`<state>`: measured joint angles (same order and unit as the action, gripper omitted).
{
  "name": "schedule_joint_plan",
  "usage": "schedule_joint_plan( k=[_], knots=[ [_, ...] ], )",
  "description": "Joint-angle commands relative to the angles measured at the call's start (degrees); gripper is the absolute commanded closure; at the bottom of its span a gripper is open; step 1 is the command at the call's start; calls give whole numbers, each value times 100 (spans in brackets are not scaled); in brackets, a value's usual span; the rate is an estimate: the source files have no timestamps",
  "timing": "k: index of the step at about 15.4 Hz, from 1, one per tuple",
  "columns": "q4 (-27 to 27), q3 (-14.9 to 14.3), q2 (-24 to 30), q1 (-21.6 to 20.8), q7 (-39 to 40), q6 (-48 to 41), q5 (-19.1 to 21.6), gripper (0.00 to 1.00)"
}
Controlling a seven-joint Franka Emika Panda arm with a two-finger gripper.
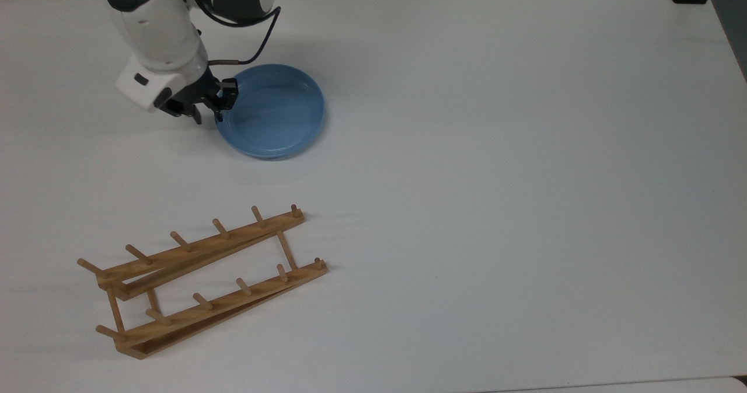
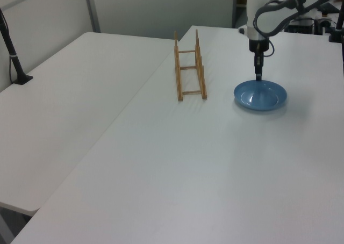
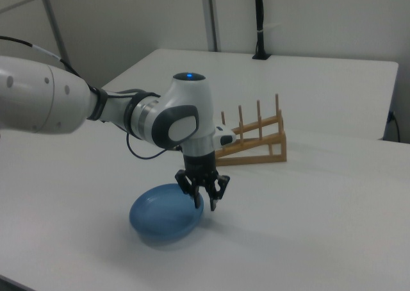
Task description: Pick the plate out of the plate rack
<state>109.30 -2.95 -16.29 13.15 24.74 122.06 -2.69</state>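
Note:
The light-blue plate (image 1: 274, 112) lies flat on the white table, away from the rack, and appears again in the left view (image 2: 262, 96) and the right view (image 3: 163, 217). My gripper (image 1: 209, 114) points down over the plate's rim on the top view's left, open, with one finger on each side of the rim and nothing gripped. It hangs just above the plate's far edge in the left view (image 2: 258, 77) and at the plate's right edge in the right view (image 3: 205, 203). The wooden plate rack (image 1: 204, 276) stands bare (image 2: 189, 74) (image 3: 256, 143).
The white table (image 1: 496, 177) stretches wide to the top view's right of the plate and the rack. A second table with a black post (image 2: 13, 53) adjoins on the left view's left. A black cable (image 1: 257, 42) loops from the arm above the plate.

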Motion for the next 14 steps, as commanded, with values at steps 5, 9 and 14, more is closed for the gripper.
schedule_joint_plan(
  k=[5, 9, 14],
  knots=[
    [-689, 109, 1118, -111, -1811, -979, 338, 0],
    [-1077, 136, 1706, -382, -2710, -2254, 690, 0],
    [-1341, 136, 2138, -945, -4150, -2713, 752, 0]
  ],
)
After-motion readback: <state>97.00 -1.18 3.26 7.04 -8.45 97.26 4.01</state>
